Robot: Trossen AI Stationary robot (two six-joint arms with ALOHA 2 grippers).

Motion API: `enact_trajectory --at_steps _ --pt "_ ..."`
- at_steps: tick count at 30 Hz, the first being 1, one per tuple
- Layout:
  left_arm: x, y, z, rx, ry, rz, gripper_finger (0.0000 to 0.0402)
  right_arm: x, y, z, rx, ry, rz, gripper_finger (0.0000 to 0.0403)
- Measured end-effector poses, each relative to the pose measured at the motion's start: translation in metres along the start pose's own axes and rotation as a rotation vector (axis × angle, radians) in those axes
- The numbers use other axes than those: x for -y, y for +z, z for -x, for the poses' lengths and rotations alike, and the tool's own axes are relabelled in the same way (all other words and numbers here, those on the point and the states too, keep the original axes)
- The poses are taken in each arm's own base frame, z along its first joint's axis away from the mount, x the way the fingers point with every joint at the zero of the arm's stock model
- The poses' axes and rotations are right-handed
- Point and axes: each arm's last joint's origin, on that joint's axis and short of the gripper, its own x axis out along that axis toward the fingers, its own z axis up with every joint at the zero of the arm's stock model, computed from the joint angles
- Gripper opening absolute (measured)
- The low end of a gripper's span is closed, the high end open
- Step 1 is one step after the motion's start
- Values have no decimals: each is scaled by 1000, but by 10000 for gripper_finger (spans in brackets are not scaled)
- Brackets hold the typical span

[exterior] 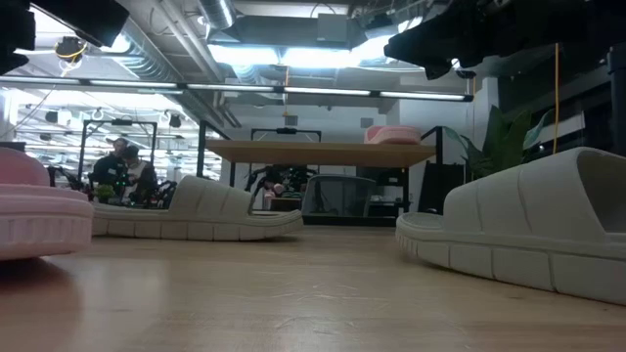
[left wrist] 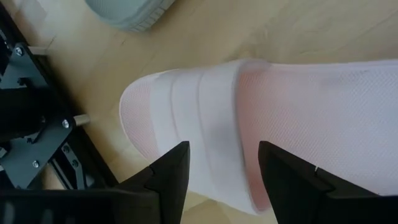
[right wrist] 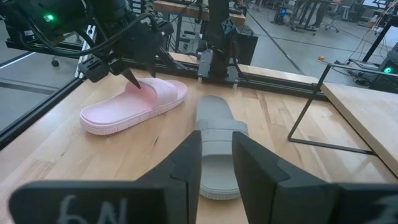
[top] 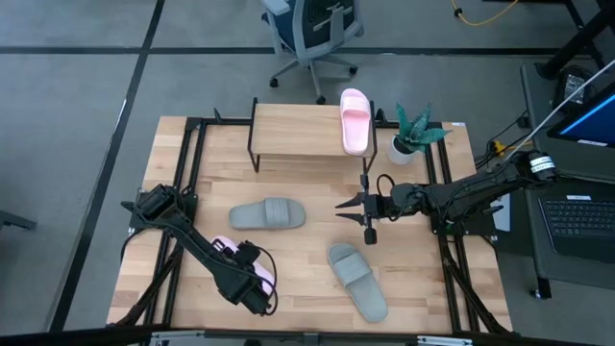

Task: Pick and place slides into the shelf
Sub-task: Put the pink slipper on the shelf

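One pale pink slide [top: 356,120] lies sole-down on the right end of the shelf [top: 293,130]. The other pink slide [top: 259,272] lies on the table near the near-left corner, under my left gripper [top: 252,288]. That gripper is open and comes down over the slide's strap [left wrist: 205,118]. Two grey-green slides rest on their soles: one at mid-table [top: 267,214], one toward the near right [top: 356,279]. My right gripper [top: 348,204] hovers open and empty just right of the mid-table slide [right wrist: 217,140], level and pointing at the table's left. My left gripper comes from above with its open fingers [left wrist: 171,171] spaced along the pink slide's length [left wrist: 214,155], one over the strap and one over the footbed. The slide lies flat on the table. Whether the fingers touch it, I cannot tell.
A potted plant [top: 415,135] stands right of the shelf. Black frame rails [top: 187,183] run along the table's left and right sides. An office chair [top: 312,34] stands behind the table, and a laptop [top: 581,216] sits off to the right. Bare wood lies between the slides.
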Motion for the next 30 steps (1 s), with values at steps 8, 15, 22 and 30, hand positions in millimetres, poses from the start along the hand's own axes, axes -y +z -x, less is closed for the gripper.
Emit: enact_trajectory --at_steps 8,15,22,30 --pt "-2 -2 -8 -45 32 -1 182 0 0 0 0 0 0 90" --pt "-3 -4 -9 -86 38 -1 182 0 0 0 -2 0 0 90" --pt "-3 -4 -9 -86 37 -4 182 0 0 0 -2 0 0 90" --pt "-2 -3 -9 -87 34 -3 182 0 0 0 -2 0 0 90"
